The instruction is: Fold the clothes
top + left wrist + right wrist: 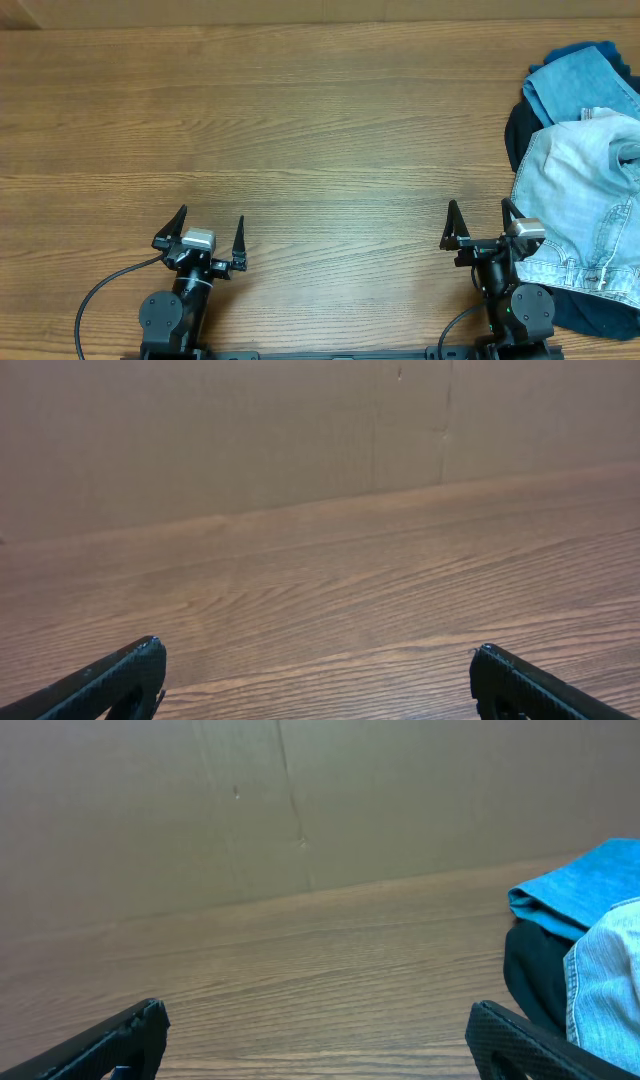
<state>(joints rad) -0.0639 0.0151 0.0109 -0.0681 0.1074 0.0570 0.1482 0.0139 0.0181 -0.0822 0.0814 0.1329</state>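
Nothing folded yet, looks like pre-grasp: left gripper [211, 217] and right gripper [480, 208] both spread wide and empty, clothes [585, 170] heaped just beside the right gripper, pale shorts [590, 200] probably topmost, so right arm reaches there first.

Faded denim clothes [585, 185] on seemingly matt wood-grain table [300, 130].
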